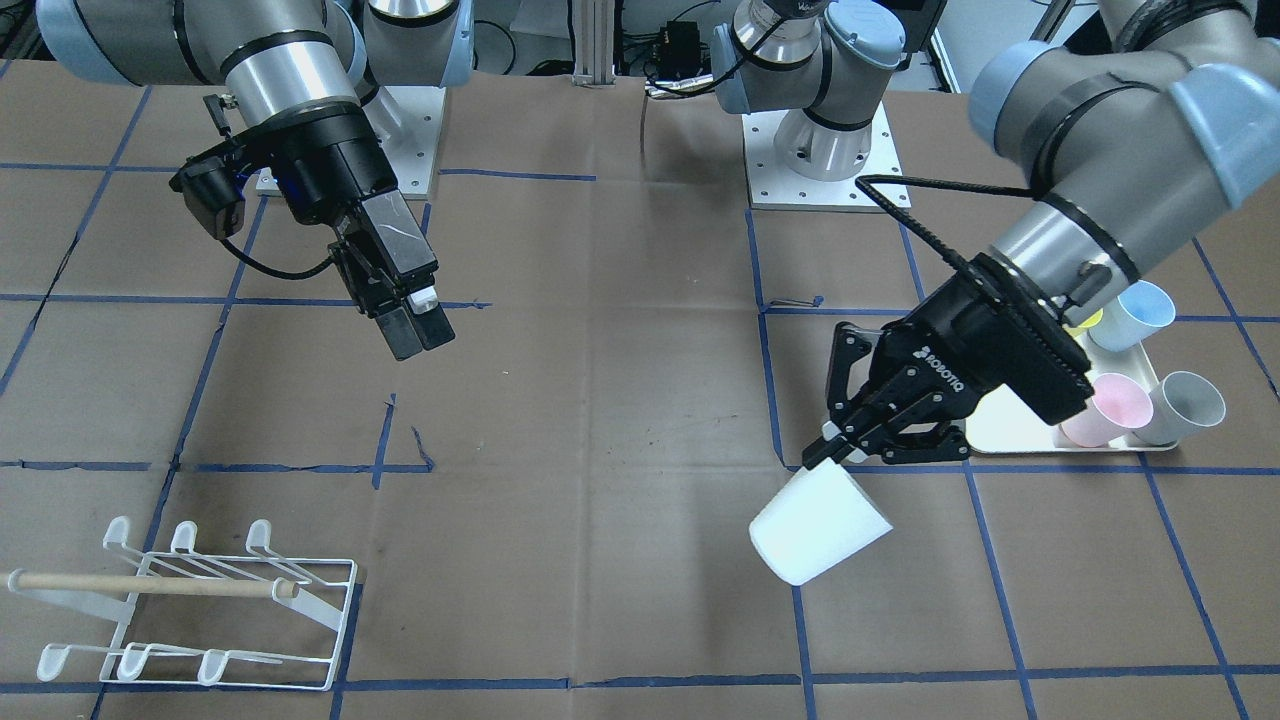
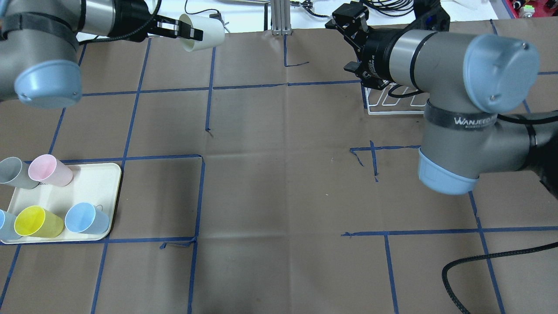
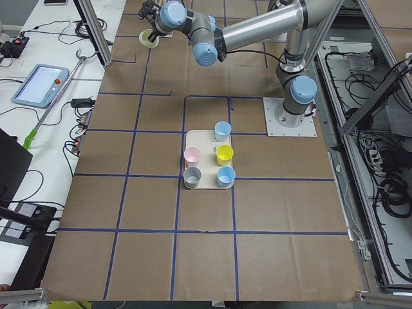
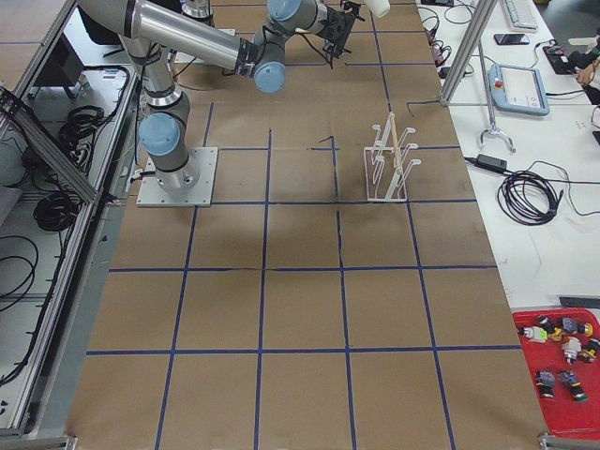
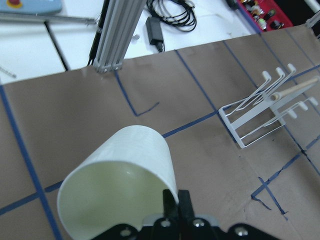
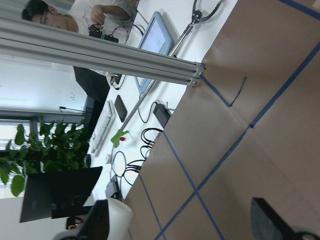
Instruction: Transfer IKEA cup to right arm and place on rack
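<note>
My left gripper is shut on the rim of a white IKEA cup and holds it tilted above the table. In the left wrist view its fingers pinch the cup's wall. The overhead view shows this cup at the table's far left. My right gripper hangs in the air apart from the cup, empty. The right wrist view shows its fingers spread, so it is open. The white wire rack with a wooden dowel stands on the table below and in front of the right gripper, empty. It is partly hidden under the right arm in the overhead view.
A cream tray on the robot's left holds several cups: pink, grey, yellow and blue. An aluminium post stands at the table's far edge. A black cable lies on the near right.
</note>
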Available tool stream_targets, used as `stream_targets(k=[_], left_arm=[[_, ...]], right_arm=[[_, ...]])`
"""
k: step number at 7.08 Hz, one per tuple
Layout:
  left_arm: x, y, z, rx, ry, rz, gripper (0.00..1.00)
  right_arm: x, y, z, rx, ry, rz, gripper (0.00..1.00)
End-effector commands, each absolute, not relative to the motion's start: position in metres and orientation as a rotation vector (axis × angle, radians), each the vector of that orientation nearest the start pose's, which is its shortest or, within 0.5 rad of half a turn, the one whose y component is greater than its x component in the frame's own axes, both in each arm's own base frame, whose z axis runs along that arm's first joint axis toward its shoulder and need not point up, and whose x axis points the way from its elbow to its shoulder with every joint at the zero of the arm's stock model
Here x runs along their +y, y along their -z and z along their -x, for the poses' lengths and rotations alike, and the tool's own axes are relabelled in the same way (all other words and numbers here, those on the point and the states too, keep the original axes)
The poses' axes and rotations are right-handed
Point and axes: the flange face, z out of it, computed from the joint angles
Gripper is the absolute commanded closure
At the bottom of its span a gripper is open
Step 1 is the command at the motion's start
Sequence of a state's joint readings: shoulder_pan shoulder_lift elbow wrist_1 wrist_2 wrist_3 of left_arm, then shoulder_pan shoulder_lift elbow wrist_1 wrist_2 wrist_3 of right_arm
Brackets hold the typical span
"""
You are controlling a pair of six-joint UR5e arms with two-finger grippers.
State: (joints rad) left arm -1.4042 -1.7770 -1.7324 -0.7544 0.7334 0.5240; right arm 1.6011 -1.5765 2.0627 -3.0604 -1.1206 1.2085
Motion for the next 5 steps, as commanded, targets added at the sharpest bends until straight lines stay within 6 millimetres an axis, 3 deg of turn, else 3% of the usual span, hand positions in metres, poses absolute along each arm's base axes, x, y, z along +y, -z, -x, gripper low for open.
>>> stream_targets(k=[1,3,5], left_arm=[[-0.569,-0.372,0.133,-2.037,-1.038,0.772,1.00],[-0.552,-0.342,0.174,-1.862,-1.133,0.913,0.97],[-0.534,-0.338,0.213,-1.788,-1.147,1.007,0.97]], right_arm=[[-0.452,-0.438,-0.194,1.727,0.597,-1.070,0.01],[-0.455,-0.436,-0.194,1.712,0.596,-1.100,0.00],[-0.477,-0.393,-0.198,1.765,0.508,-1.154,0.00]])
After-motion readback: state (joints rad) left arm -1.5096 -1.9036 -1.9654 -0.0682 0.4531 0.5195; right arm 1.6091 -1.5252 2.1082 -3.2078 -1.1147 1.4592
